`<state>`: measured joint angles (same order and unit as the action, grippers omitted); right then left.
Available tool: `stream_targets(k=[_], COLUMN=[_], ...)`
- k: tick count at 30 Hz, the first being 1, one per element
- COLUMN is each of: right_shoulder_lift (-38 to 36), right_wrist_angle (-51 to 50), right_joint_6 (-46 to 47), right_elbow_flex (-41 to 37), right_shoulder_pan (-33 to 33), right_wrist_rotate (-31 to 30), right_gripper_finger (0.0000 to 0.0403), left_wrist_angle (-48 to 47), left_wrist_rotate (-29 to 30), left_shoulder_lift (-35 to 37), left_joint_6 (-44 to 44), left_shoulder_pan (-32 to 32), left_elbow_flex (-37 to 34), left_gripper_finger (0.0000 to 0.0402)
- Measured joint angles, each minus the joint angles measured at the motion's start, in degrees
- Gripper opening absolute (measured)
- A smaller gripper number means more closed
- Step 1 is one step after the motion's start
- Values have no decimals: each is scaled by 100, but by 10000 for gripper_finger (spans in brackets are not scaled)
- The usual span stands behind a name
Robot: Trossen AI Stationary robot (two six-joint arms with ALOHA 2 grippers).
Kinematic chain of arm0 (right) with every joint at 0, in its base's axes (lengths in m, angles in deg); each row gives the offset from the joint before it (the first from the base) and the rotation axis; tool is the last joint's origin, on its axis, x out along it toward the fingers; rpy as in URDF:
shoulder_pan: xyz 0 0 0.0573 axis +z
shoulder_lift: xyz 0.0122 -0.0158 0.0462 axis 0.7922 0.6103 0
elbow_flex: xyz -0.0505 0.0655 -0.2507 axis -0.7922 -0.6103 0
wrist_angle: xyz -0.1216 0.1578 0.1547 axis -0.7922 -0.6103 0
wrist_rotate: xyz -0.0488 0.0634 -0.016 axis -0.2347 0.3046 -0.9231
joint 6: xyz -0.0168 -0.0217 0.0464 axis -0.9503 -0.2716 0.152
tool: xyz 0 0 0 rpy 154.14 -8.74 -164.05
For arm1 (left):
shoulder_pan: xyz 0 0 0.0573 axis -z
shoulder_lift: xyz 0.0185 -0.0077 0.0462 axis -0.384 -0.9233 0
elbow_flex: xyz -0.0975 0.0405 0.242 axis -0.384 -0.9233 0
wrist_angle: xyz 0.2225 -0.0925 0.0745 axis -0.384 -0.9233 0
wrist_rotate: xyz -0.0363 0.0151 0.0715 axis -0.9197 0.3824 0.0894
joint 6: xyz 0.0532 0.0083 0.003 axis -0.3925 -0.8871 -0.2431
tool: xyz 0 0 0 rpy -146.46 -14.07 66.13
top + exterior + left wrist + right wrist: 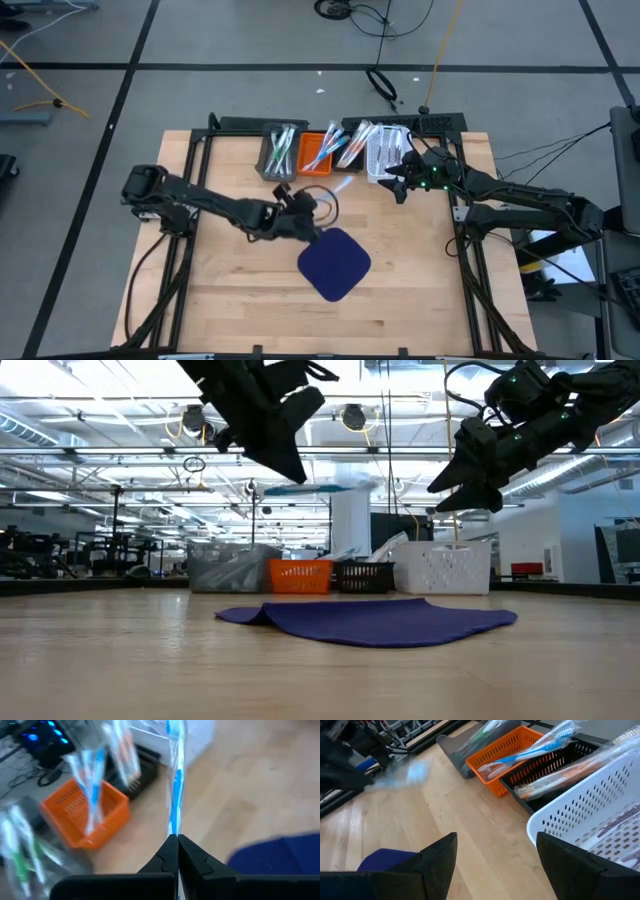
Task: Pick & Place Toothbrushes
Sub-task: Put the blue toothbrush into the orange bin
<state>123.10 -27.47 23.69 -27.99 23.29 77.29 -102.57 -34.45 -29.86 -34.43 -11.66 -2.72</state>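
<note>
My left gripper (322, 206) hangs above the table between the dark blue mat (335, 262) and the bins, shut on a blue and white toothbrush (174, 795). The same toothbrush (341, 185) shows pale blue in the high view, pointing toward the bins. Other toothbrushes lie in the grey bin (278, 151), the orange bin (317, 152), the black bin (351, 146) and the white bin (388, 150). My right gripper (495, 860) waits open in the air beside the white bin (600, 815), with nothing between its fingers. My left gripper pinches one end of the toothbrush (175, 831) between its two fingertips (167, 851). The brush runs on ahead of the fingers, roughly in line with them, toward the bins. It is lifted clear of the table and the mat.
The four bins stand side by side along the far edge. The mat lies flat near the table's middle, with one edge (250, 616) slightly raised. Bare wood lies to its left, right and near side. Black frame rails (190, 170) run along the table's sides.
</note>
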Motion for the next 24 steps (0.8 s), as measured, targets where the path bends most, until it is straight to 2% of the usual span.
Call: stream_targets(k=[5,10,17,24], right_shoulder_lift=[0,6,158,526], right_wrist_angle=[4,406,1669,2945], right_joint_6=[77,224,440,710], right_elbow_flex=[-2,-2,-4,-4], right_shoulder_pan=[29,444,1096,1481], right_wrist_rotate=[42,175,175,127], right_gripper_finger=[263,263,263,263], left_wrist_angle=[-88,621,1945,2372], left_wrist_rotate=[0,-324,-567,-592], left_shoulder_lift=[87,87,87,87], left_joint_6=[-6,-398,-1110,-1291], left_shoulder_pan=[-364,-493,-494,-478], left_elbow_flex=[0,0,0,0], left_gripper_finger=[0,0,0,0])
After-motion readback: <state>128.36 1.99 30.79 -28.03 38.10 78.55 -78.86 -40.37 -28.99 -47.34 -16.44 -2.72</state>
